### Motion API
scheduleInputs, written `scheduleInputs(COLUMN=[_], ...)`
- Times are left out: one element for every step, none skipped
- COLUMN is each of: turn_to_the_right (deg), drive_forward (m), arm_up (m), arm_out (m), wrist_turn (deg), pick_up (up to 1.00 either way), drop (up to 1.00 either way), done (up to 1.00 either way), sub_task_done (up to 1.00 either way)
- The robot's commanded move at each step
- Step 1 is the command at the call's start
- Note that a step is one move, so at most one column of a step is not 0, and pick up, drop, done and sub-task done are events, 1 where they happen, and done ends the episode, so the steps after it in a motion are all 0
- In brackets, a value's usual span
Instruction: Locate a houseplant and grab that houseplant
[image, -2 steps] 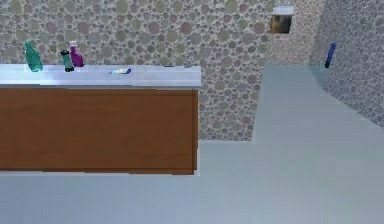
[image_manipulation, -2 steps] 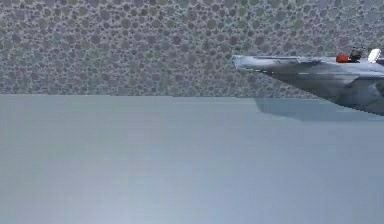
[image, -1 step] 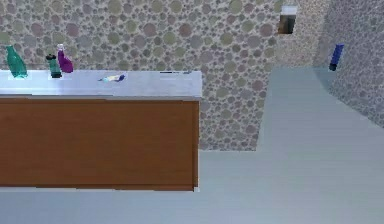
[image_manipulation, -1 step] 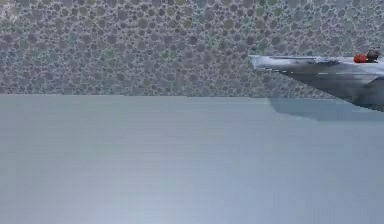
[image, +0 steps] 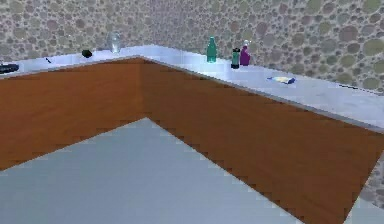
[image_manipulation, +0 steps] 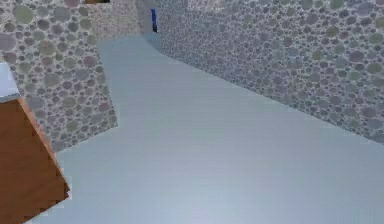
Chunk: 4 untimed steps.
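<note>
An L-shaped counter (image: 190, 70) with a pale grey top and orange-brown wooden fronts runs across the forward view and meets in a corner at the back. On its top stand a green bottle (image: 211, 50), a small dark bottle (image: 235, 58) and a purple bottle (image: 245, 53). A clear glass (image: 116, 42) and a small black object (image: 87, 53) sit further left. A flat pale item (image: 283, 79) lies toward the right.
Pebble-patterned walls (image: 300, 35) rise behind the counter. Grey floor (image: 140, 170) lies in front of it. In the arm side view a wide grey floor (image_manipulation: 220, 140) runs between pebble walls toward a far blue object (image_manipulation: 154, 20); a wooden cabinet corner (image_manipulation: 25, 160) stands at the left.
</note>
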Motion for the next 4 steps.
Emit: scheduleInputs(turn_to_the_right=[-39.0,0.0,-45.0,-45.0], drive_forward=[0.00,0.75,0.00,0.00], arm_up=[0.00,0.00,0.00,0.00], arm_out=[0.00,0.00,0.00,0.00], wrist_turn=[0.0,0.0,0.0,0.0], pick_up=[0.00,0.00,0.00,0.00], drop=[0.00,0.00,0.00,0.00], done=[0.00,0.00,0.00,0.00], sub_task_done=[0.00,0.00,0.00,0.00])
